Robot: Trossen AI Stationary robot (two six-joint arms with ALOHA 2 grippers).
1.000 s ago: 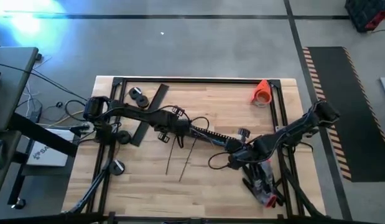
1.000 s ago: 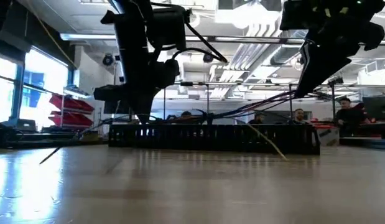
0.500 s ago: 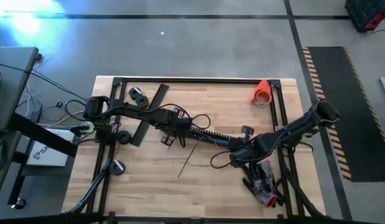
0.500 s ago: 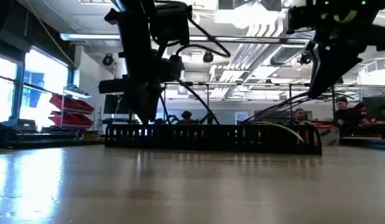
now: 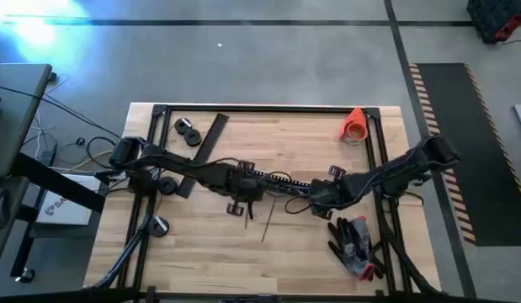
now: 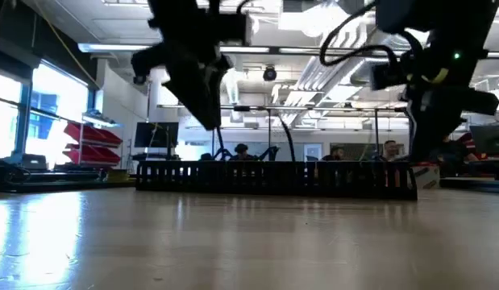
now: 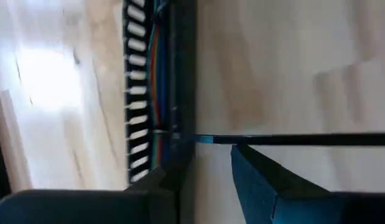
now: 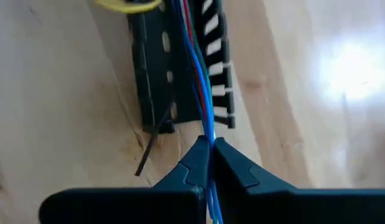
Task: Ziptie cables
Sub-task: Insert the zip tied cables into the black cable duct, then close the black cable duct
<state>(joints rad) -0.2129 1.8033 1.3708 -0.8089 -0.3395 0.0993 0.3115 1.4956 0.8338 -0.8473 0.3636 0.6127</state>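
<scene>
Pinching the cables between nearly closed fingers, the right hand is held at the end of the slotted black cable duct, mid-counter. The left hand is seen spread at the duct's other end, beside a thin black ziptie.

Bright overhead lighting, glare on table, wrist views perhaps motion-blurred

The cables run out of sight between the right gripper's closed fingers.
</scene>
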